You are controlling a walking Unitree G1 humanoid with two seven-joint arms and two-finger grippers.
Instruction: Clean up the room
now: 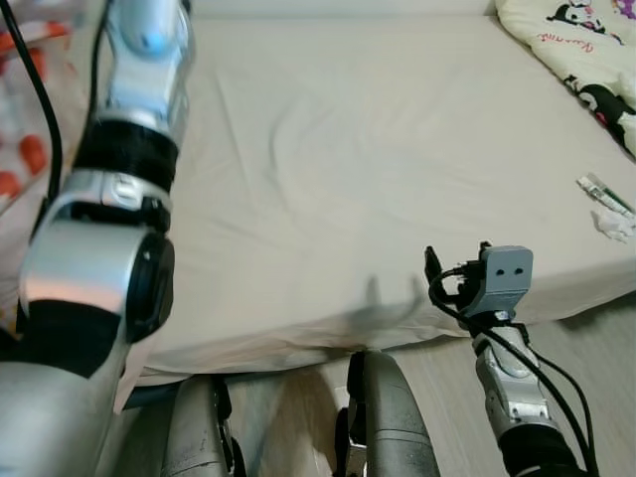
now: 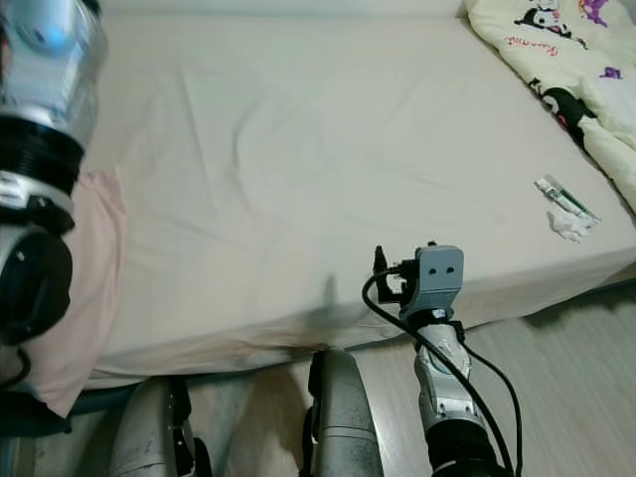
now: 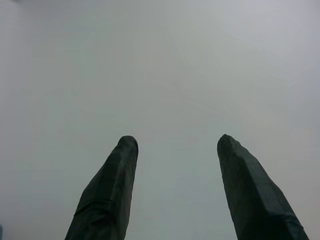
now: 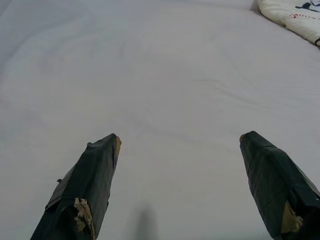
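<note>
- Most of the head views is taken up by a bed (image 2: 298, 149) with a plain cream sheet, creased lightly toward its near edge.
- At the bed's far right corner lies a pale yellow quilt (image 2: 566, 60) printed with black-and-white cartoon figures.
- On the robot's left, a pink cloth (image 2: 84, 278) hangs down over the bed's near left edge.
- Raised high on the left, the silver left arm (image 1: 109, 189) stands close to the camera; its left claw (image 3: 175, 150) has both black fingers spread well apart, holding nothing, against a blank pale surface.
- Low at the bed's near edge, the right claw (image 4: 180, 145) points across the sheet, its fingers wide apart and empty; worn tape shows on the fingers (image 4: 90, 190).
- Near the right edge of the bed, just below the quilt, lies a small green-and-white wrapper (image 2: 566, 197).
- Just beside the wrapper, toward the robot, sits a crumpled white scrap of paper (image 2: 570, 227), well apart from both claws.
</note>
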